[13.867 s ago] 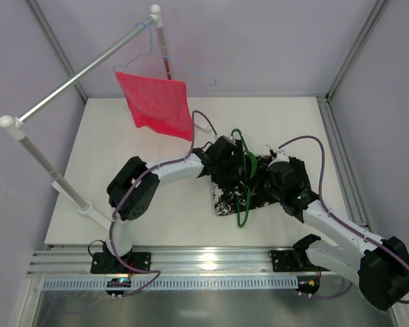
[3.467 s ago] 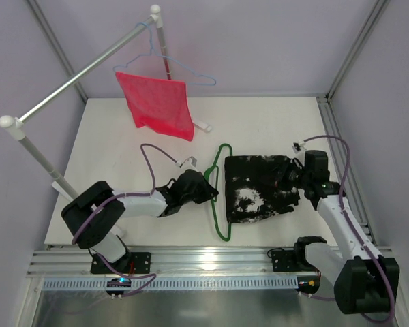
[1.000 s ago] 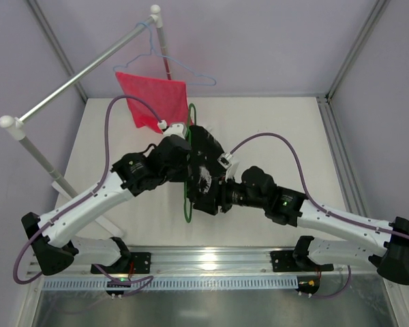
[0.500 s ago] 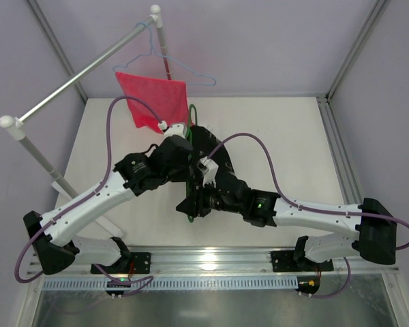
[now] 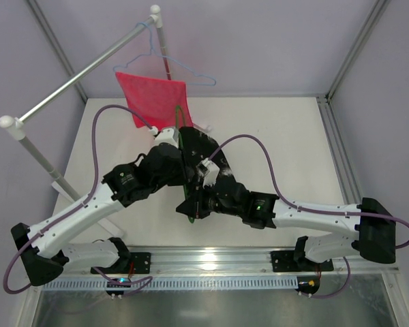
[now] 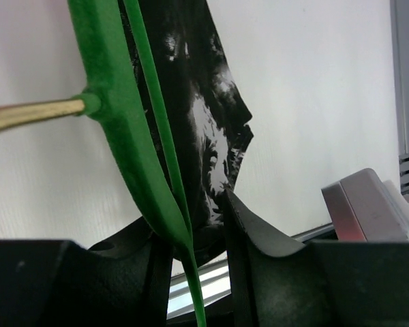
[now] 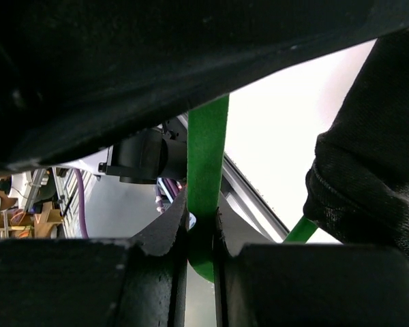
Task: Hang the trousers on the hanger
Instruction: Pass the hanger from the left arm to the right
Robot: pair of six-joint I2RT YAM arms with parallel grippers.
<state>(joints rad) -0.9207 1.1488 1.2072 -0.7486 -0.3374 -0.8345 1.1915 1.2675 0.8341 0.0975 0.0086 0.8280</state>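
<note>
Overhead view: both arms meet over the middle of the white table. Between them we see the trousers, black mottled with white. They appear draped on the hanger, a thin green frame held on edge above the tabletop, running from 12 to 6 o'clock.

The left gripper has its jaws a little apart, with the green frame and a fold of cloth passing between them. The right gripper is pinched on the lower green bar.

We judge the trousers soft, limp and light, likely to slide along the smooth bar if it tilts. The hanger looks stiff but slender, so it may twist. We would take hold on the frame near its neck, not on the cloth.

At 11 o'clock from the trousers, a red cloth hangs on a pale blue hanger from a rail, close to the green hanger's far end. It could snag there. Purple cables loop over both arms.
</note>
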